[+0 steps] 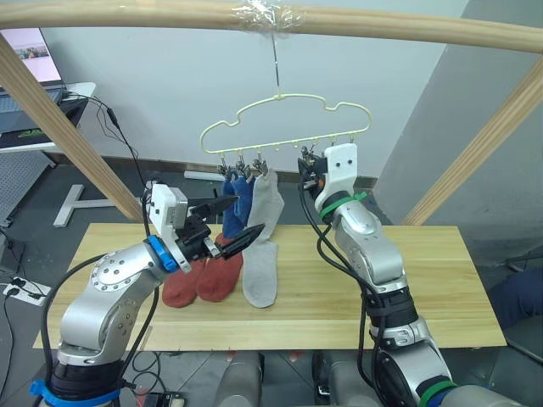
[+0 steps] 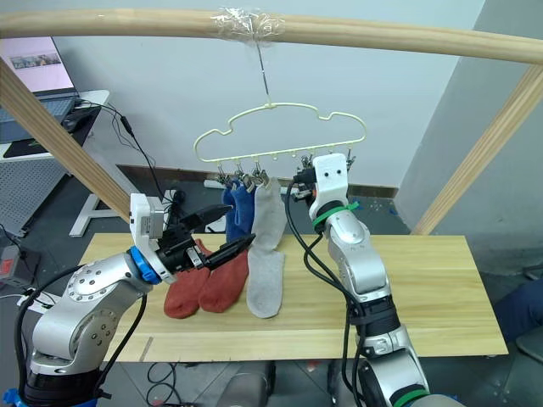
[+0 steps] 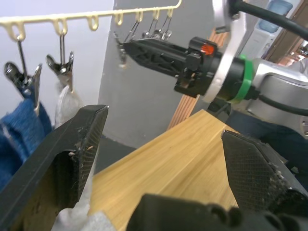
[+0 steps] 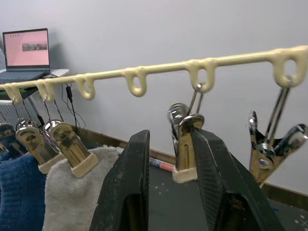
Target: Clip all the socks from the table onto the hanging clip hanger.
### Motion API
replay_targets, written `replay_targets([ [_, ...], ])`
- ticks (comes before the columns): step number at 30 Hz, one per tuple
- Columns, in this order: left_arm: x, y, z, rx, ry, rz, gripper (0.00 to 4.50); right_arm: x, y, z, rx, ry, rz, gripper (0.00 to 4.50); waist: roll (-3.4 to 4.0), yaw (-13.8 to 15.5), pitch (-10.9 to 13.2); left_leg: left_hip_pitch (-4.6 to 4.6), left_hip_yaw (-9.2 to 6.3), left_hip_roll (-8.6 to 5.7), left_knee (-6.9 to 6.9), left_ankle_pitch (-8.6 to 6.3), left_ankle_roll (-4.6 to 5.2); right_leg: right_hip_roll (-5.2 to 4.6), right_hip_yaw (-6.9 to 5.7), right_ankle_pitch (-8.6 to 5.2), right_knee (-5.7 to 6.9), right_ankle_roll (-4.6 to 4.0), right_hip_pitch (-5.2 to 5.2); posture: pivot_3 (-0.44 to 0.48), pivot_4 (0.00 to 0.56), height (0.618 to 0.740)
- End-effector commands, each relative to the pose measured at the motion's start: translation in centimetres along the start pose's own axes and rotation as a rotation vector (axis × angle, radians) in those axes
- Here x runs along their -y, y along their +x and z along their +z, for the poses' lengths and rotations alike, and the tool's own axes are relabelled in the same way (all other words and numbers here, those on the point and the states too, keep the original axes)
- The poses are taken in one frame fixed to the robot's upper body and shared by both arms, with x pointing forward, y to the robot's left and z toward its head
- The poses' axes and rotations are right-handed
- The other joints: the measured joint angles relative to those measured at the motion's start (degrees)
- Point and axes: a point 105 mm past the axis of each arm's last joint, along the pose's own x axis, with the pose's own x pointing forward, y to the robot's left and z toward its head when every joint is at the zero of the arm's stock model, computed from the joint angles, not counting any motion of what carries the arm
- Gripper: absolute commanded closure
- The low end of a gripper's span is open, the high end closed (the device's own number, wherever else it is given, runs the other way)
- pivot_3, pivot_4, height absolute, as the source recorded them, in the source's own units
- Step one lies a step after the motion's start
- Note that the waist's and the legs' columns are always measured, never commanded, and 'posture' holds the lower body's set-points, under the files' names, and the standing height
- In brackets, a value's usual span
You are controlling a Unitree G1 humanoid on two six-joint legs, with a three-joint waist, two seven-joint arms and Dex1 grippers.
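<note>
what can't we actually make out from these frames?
- Left wrist view: the hung blue knit socks are cut off by the picture edge and the left claw's black finger.
- Head views: the two rust-red socks on the light wooden plank table are partly hidden by the left claw.
- Head views: right claw too small to judge against the metal clips; its own wrist view shows it closing around one.

- The table (image 1: 407, 280) is a long top of light wooden planks, bare across its right half.
- Two rust-red socks (image 1: 208, 275) lie side by side on its left part.
- One light grey sock (image 1: 260, 273) lies flat just right of them, toe toward the front edge.
</note>
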Motion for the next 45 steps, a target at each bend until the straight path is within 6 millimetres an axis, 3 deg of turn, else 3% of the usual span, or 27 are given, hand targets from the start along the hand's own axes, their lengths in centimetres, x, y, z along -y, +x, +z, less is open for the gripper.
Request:
replay_targets([
  [1, 0.5, 0.1, 1.6, 0.048, 0.041, -0.011, 0.20, -0.3, 0.4, 1.5, 0.065, 0.006, 0.018, 3.12, 0.00, 0.0, 0.0, 0.00, 0.00, 0.00, 0.00, 0.00, 0.00, 0.01, 0.00, 0.00, 0.00, -0.01, 0.00, 0.211, 0.206, 0.740],
  [16, 1.1, 0.1, 1.7, 0.053, 0.025, -0.008, 0.20, 1.2, 1.2, 0.5, 0.023, -0.004, -0.070, 3.12, 0.02, 0.0, 0.0, 0.00, 0.03, 0.01, 0.00, 0.00, 0.00, 0.02, 0.03, 0.02, 0.01, -0.04, -0.01, 0.226, 0.212, 0.740],
  [19, 1.1, 0.1, 1.7, 0.053, 0.024, -0.009, 0.20, 1.2, 1.2, 0.7, 0.030, -0.005, -0.071, 2.61, 0.05, 0.0, 0.0, 0.00, 0.03, 0.01, 0.00, 0.00, 0.00, 0.02, 0.03, 0.03, 0.01, -0.04, -0.01, 0.218, 0.215, 0.740],
  [23, 1.1, 0.2, 1.7, 0.054, 0.022, -0.012, 0.20, 0.9, 1.3, 0.9, 0.040, 0.000, -0.065, 1.28, 0.06, 0.0, 0.0, 0.00, 0.03, 0.01, 0.00, 0.00, 0.00, 0.03, 0.03, 0.02, 0.02, -0.04, -0.02, 0.216, 0.213, 0.740],
  [38, 1.2, 0.2, 1.6, 0.054, 0.018, -0.011, 0.20, -1.2, 2.0, 1.8, 0.062, 0.051, -0.010, 1.28, 0.06, 0.0, 0.0, 0.00, 0.02, 0.01, 0.00, 0.00, 0.00, 0.04, 0.02, 0.02, 0.01, -0.04, -0.02, 0.216, 0.212, 0.740],
  [45, 1.2, 0.0, 1.5, 0.050, 0.018, -0.004, 0.20, -0.5, 1.3, 1.0, 0.032, 0.046, -0.031, 1.28, 0.07, 0.0, 0.0, 0.00, 0.02, 0.01, 0.00, 0.00, 0.00, 0.03, 0.03, 0.02, 0.01, -0.04, -0.02, 0.223, 0.214, 0.740],
])
